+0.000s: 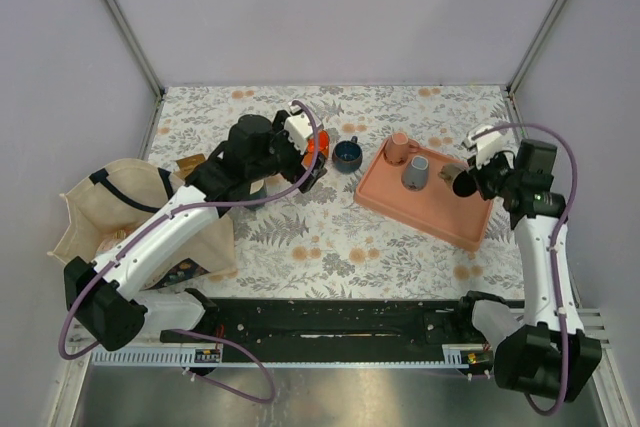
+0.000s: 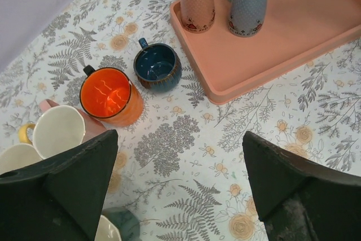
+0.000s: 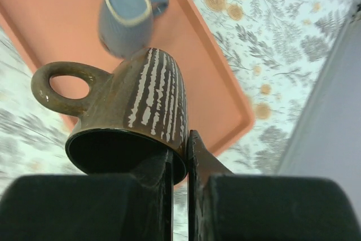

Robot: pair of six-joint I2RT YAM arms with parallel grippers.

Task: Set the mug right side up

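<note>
Above tray (image 3: 56,21), right tool (image 3: 179,146) seemingly pinches mug (image 3: 141,100).

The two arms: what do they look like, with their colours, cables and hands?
The left arm and the right arm both have white shells with black joints and bases. A purple cable loops along each. The left hand and right hand have thick matte black fingers.

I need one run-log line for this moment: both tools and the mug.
right tool: shut on rim of brown striped mug | mug: not upright, at pink tray | left tool: open, empty
</note>
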